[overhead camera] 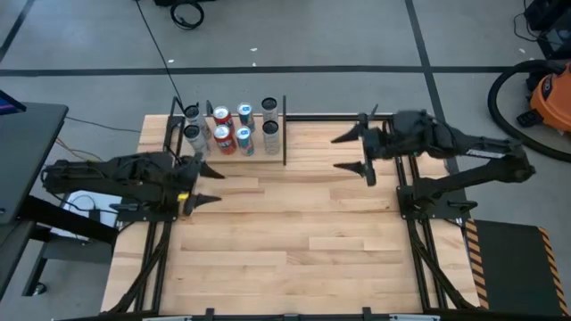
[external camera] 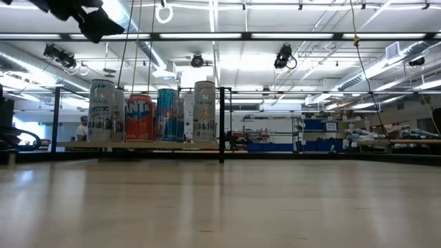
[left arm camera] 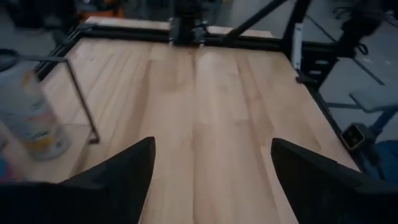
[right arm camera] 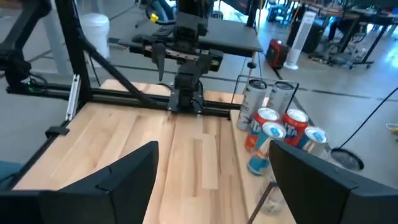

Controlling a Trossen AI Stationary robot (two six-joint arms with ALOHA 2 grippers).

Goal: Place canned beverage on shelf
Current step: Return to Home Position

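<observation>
Dark fingers (left arm camera: 124,171) of the left gripper (overhead camera: 211,185) stand wide apart with nothing between them, aimed across the plank-patterned wooden worktop (overhead camera: 294,241) toward its right edge. The right gripper (overhead camera: 346,152) mirrors it near the far edge, its two fingers likewise spread and empty, pointing toward the left edge.

Outward from both, at the worktop's far left corner, sits the small pale-wood shelf (overhead camera: 257,159) framed by thin black metal rods, its long side running along the far edge. On it stand eight upright aluminium cans in four pairs: silver printed cans (overhead camera: 192,135) nearest the left edge, then orange cans (overhead camera: 223,136), blue cans (overhead camera: 243,138), and white-and-yellow cans (overhead camera: 271,134) beside the shelf's right-hand rods. Every can's long axis is vertical, and none touches a gripper.

The shelf lies just beyond the left gripper toward the far edge, so that gripper is the nearer. The right gripper faces the shelf's right end across open wood. Stocking looks finished to me, and what remains is drawing both grippers back without clipping the rods.
</observation>
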